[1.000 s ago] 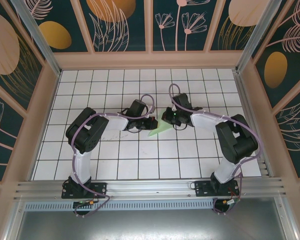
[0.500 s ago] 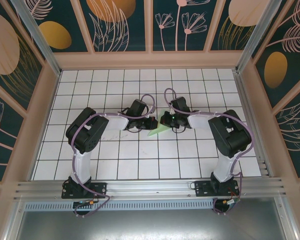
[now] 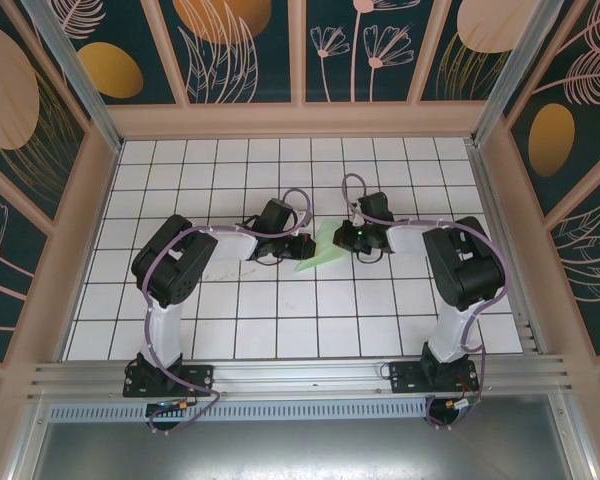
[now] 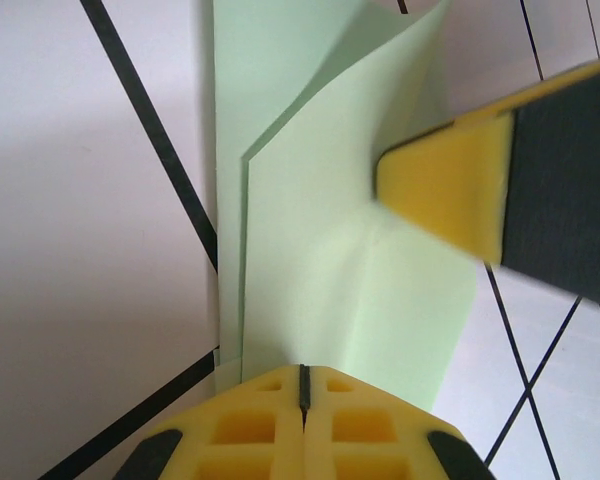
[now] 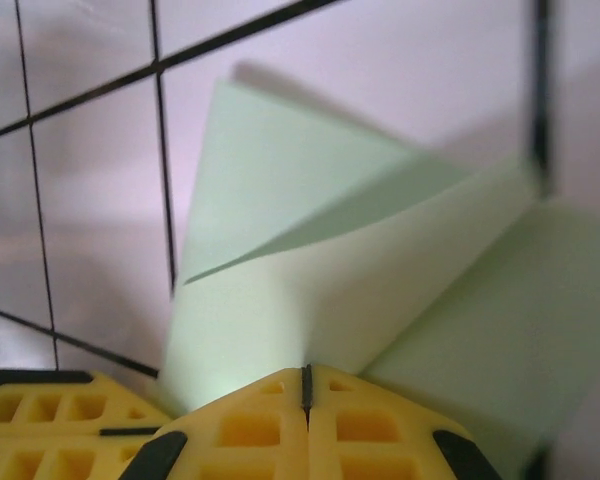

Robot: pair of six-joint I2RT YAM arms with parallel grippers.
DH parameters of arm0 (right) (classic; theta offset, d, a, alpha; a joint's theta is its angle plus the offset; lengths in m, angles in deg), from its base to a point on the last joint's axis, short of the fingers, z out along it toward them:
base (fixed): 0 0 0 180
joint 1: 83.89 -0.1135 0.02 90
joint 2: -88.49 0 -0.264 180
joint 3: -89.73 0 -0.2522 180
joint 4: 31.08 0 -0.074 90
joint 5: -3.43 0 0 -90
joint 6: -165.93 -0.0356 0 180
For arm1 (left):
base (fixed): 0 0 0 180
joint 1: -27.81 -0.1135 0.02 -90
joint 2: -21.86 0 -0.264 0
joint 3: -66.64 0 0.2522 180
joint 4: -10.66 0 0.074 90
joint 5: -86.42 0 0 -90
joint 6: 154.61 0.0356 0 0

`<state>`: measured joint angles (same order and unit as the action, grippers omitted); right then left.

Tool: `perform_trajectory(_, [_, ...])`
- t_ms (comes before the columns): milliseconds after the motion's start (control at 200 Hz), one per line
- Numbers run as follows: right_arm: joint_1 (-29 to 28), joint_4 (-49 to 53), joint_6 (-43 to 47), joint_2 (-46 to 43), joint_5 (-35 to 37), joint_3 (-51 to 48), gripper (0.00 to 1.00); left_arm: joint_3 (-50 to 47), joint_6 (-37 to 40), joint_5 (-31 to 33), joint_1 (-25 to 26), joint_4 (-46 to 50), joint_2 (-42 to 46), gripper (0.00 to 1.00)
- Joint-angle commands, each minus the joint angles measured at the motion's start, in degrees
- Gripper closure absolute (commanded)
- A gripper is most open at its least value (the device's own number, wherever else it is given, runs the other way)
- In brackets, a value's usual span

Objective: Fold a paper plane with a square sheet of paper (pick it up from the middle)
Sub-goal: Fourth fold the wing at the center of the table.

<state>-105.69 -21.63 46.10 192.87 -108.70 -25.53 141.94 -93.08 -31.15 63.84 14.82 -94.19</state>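
Top view: the square sheet of paper (image 3: 318, 258), already partly folded, lies at the centre of the frame on the gridded table (image 3: 280, 320). It sits directly between the two wrists. Its long axis slants from lower left to upper right.

Left gripper (image 3: 302, 247): touching the paper's left side. In the left wrist view its fingers meet in a thin seam at the bottom centre of the frame, so they are closed. The paper starts right at those tips and runs straight up the frame, folded edges parallel to the line of approach. Cannot tell whether a layer is pinched between the tips or merely lies beneath them.

Right gripper (image 3: 345, 238): at the paper's upper-right end. In the right wrist view its fingers are also closed, seam at the bottom centre. A raised flap fans up and away from the tips towards the upper left of that frame. Pinch on paper: cannot tell here either.

Left wrist view, upper right: one yellow pad (image 4: 445, 185) of the right gripper meets the paper, where a soft bend begins.

Judgement: both arms are equally near, at opposite ends of the long axis. The next crease depends on one tip pinning the sheet while the other runs along that axis.
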Motion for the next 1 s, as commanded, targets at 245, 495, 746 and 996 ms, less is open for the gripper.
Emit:
perform_trajectory(245, [-2.71, -1.79, 1.04, -5.5, 1.12, 0.17, 1.0, -2.13, 1.88, 9.82, -1.17, 11.28, -4.8, 1.0])
perform_trajectory(495, [-4.13, -4.13, -0.42, -0.26, -0.28, 1.03, 1.0, -2.37, 1.84, 9.64, -1.14, 11.0, -4.77, 1.0])
perform_trajectory(746, [-0.22, -4.06, 0.82, 3.18, -0.01, 1.48, 1.0, -2.6, 1.75, 9.89, -1.22, 11.28, -4.98, 1.0])
perform_trajectory(996, [8.15, -0.98, -3.96, 4.28, 3.14, 3.24, 1.0, -2.83, 1.88, 9.72, -1.18, 11.19, -5.18, 1.0])
